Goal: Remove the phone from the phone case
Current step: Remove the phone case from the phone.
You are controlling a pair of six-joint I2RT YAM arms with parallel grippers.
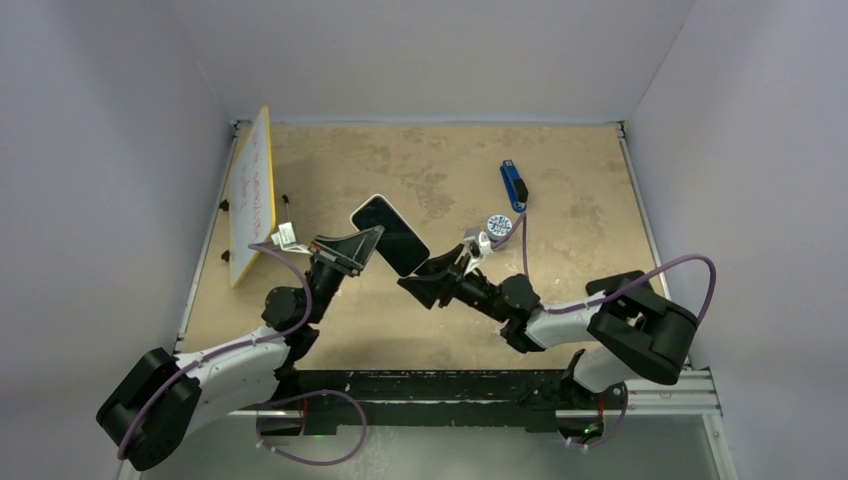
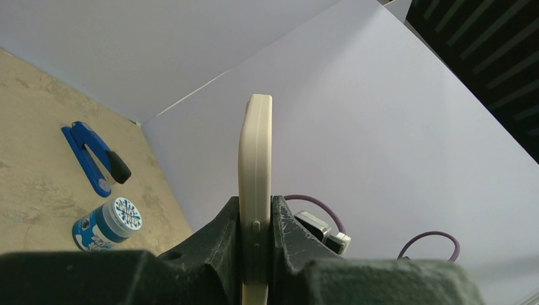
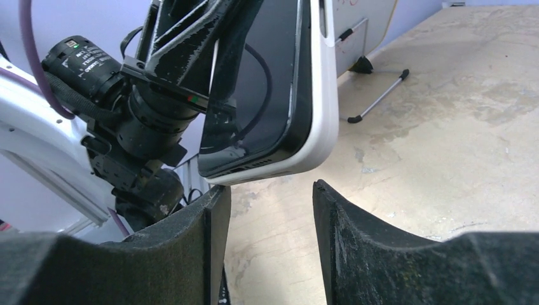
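Left end effector (image 2: 255,223) is clamped on the phone case (image 2: 255,159), one finger on each broad face. The case is edge-on and upright in my left wrist view. Phone (image 3: 267,95) sits inside the white case, screen dark, and the whole thing is held up off the table (image 1: 570,270) between the arms. Right end effector (image 3: 270,197) is partly open just under the case's lower corner, with no contact that I can see. Further out on the table: blue stapler (image 1: 513,184), small blue jar (image 1: 499,227) with a patterned lid near it, whiteboard (image 1: 252,190) propped at the left edge.
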